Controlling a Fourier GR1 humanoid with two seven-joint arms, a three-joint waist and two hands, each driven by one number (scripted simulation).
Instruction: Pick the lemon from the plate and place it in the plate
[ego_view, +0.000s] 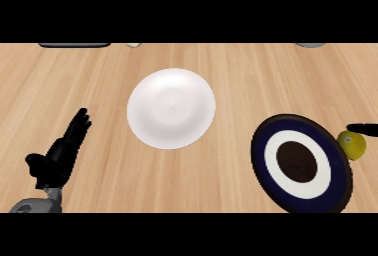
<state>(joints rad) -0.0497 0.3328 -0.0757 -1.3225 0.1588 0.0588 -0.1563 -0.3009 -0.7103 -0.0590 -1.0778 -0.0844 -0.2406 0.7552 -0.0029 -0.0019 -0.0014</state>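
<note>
While yellow lemon (353, 145) sits at right rim of dark-blue plate with white ring (301, 196), barely visible right hand (362, 126) touches its top, grip unclear; plain white plate (171, 108) left of it; left hand (63, 152) released, farther left on wooden bench (221, 175).

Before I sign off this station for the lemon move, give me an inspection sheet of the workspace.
Surface: wooden counter.
Job's things: lemon at the dark ringed plate's right rim; white plate at centre, bare.
Clutter: partial items at the far edge, unidentifiable.
Hands: left hand resting open at lower left; right hand only a tip above the lemon, fingers unclear.
Cables: nothing seen.
Surroundings: nothing seen.
</note>
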